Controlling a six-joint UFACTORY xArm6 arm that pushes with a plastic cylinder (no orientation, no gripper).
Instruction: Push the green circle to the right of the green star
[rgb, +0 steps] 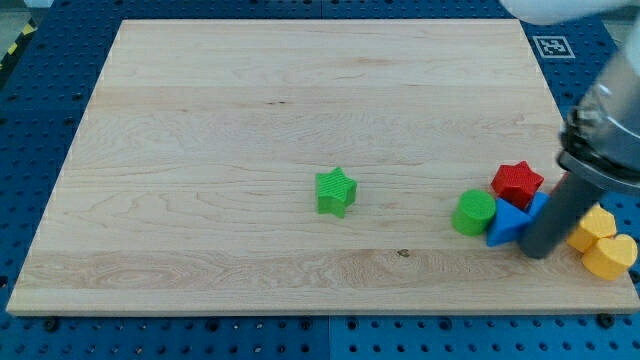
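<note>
Gripper absent, my tip (537, 252) sits right of the blue triangle (507, 224), placed to shove the green circle (473, 213) toward the green star (336, 192).

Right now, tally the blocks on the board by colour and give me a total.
Green: 2, the green star and the green circle
Red: 2, the red star and another red block mostly hidden behind my arm
Blue: 2, the blue triangle and another blue block behind it, partly hidden by my tip
Yellow: 2, the upper yellow block and the lower yellow block
Total: 8
</note>
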